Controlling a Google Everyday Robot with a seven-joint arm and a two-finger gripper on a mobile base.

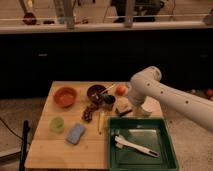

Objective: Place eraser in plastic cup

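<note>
The eraser [123, 106], a pale block with a dark near edge, lies on the wooden table [50, 152] just beyond the green tray's far left corner. The light-green plastic cup [57, 124] stands upright near the table's left side, well to the left of the eraser. My gripper [135, 106] hangs down from the white arm [165, 95], well above the table and right beside the eraser on its right.
An orange bowl [65, 96], a dark bowl [95, 92], a dark can [108, 101] and an orange fruit [120, 90] sit at the back. A blue sponge [75, 133] lies by the cup. The green tray [165, 160] holds a white brush [135, 146].
</note>
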